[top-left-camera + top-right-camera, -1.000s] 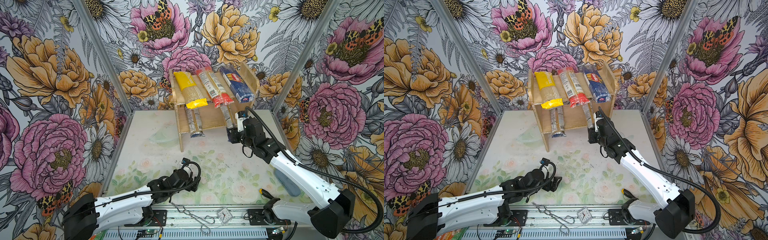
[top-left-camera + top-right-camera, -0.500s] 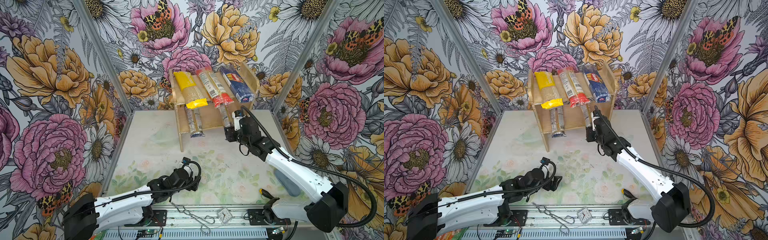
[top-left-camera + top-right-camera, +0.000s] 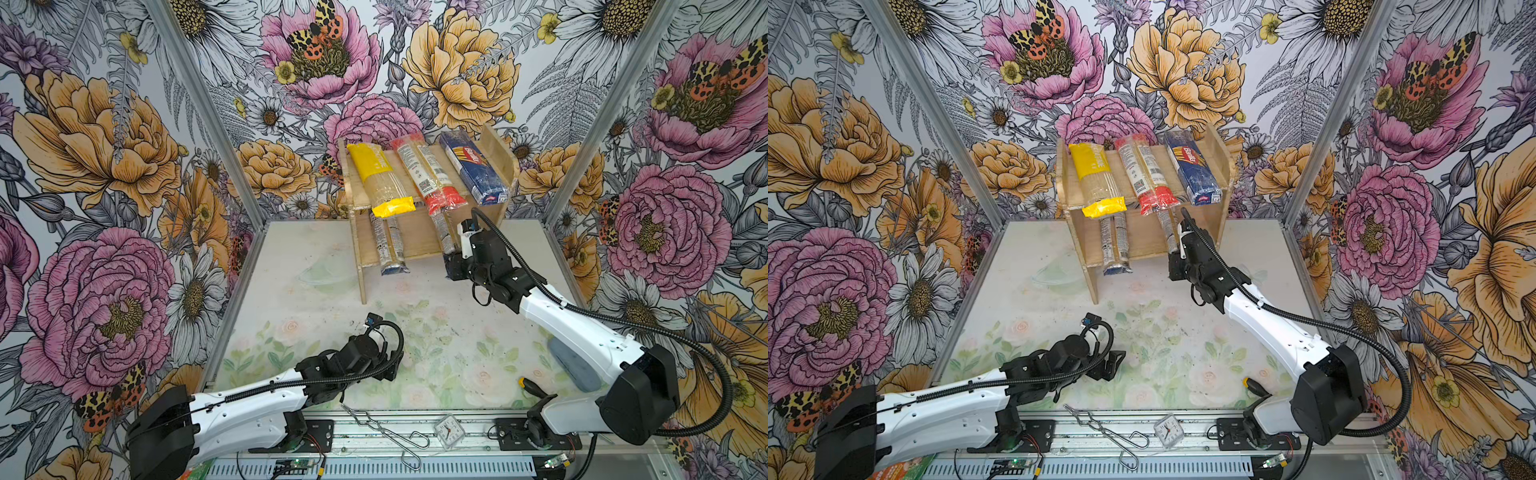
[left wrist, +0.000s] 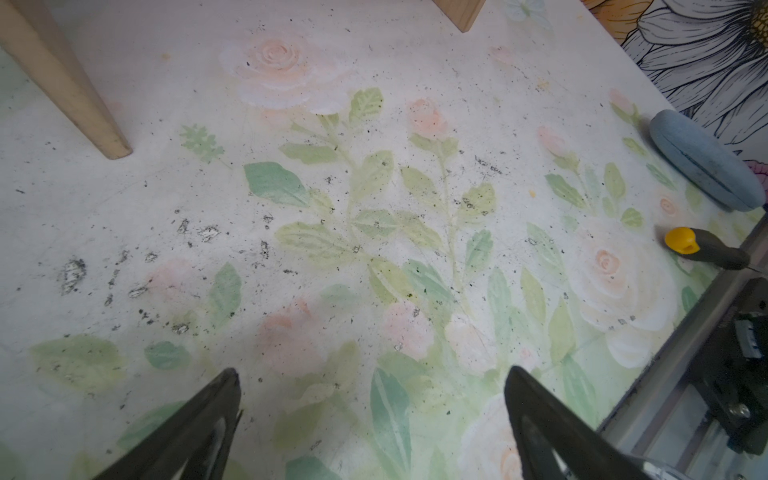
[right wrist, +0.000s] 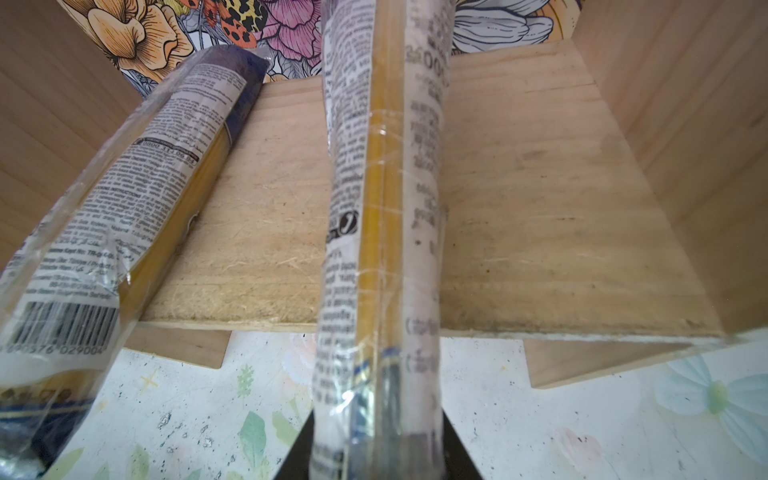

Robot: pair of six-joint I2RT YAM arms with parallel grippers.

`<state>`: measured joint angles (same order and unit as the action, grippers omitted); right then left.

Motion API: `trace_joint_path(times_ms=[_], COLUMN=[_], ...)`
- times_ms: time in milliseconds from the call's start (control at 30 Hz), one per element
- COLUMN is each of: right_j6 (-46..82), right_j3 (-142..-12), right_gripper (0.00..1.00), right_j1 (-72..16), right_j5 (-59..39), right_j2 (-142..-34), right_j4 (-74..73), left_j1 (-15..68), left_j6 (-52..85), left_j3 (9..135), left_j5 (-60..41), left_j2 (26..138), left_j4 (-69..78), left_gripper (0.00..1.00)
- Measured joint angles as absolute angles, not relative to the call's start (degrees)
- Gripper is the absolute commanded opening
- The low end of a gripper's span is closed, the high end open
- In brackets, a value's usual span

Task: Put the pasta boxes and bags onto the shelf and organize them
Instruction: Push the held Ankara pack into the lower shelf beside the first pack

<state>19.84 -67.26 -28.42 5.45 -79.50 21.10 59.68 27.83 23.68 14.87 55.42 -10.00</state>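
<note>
The tabletop (image 3: pixel 299 291) carries the shelf (image 3: pixel 419 243) at upper centre in both top views, its open front facing down the frame toward the arms. The upper tier is full: the yellow-ended pack (image 3: pixel 380 183), the red-ended pack (image 3: pixel 428 174) and the dark blue Barilla pack (image 3: pixel 473 170) lie side by side. On the lower tier one slim clear pack (image 3: pixel 388 245) lies at the left. The second slim pack (image 3: pixel 441 228) lies right of it, with bare board between them. Its long axis runs from the right hand (image 3: pixel 451 254) straight up the frame into the tier, and its near end overhangs the front edge. The right hand is closed on that near end, as the right wrist view shows (image 5: pixel 376 453). So the move likely turns on pushing along that axis, deeper in. The left hand (image 3: pixel 387 363) sits well apart at lower centre, fingers spread wide and empty.
</note>
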Motion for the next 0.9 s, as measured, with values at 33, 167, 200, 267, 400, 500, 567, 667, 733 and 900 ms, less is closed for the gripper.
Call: trace_joint_path(times_ms=[33, 167, 200, 267, 400, 500, 567, 667, 733, 900], right_j6=[19.8, 19.8, 19.9, 19.9, 19.9, 20.0, 20.0, 20.1, 20.1, 20.1], right_j3=[-67.5, -68.5, -68.8, -69.4, -70.4, -70.5, -70.5, -70.5, -70.5, -70.5], right_gripper=[0.0, 0.0, 0.0, 0.0, 0.0, 0.0, 0.0, 0.0, 0.0, 0.0], right_j1=[-28.4, -28.0, -27.9, -27.6, -27.3, -27.3, -27.1, -26.9, -26.9, -26.9], right_j5=[5.5, 5.3, 5.2, 5.2, 5.0, 4.7, 4.5, 4.2, 4.2, 4.2], right_j2=[-79.5, -79.7, -79.8, -80.1, -81.3, -82.1, -82.5, -83.0, -83.2, -83.3], right_j4=[21.0, 20.7, 20.5, 20.3, 19.9, 19.4, 19.3, 19.0, 18.6, 18.0], left_j1=[59.6, 59.3, 59.3, 59.3, 59.3, 59.3, 59.3, 59.3, 59.3, 59.3], left_j6=[27.8, 27.4, 27.4, 27.4, 27.4, 27.4, 27.4, 27.4, 27.4, 27.4], left_j3=[23.7, 24.0, 24.2, 24.3, 24.3, 24.3, 24.3, 24.3, 24.3, 24.3], left_j5=[14.9, 14.9, 14.9, 14.8, 14.8, 14.7, 14.7, 14.7, 14.7, 14.7], left_j2=[55.4, 55.5, 55.6, 55.7, 55.7, 55.7, 55.7, 55.7, 55.7, 54.7], left_j4=[-10.0, -10.0, -10.0, -10.0, -10.0, -10.0, -10.0, -10.0, -10.0, -10.2], left_gripper=[0.99, 0.99, 0.99, 0.99, 0.99, 0.99, 0.99, 0.99, 0.99, 0.99])
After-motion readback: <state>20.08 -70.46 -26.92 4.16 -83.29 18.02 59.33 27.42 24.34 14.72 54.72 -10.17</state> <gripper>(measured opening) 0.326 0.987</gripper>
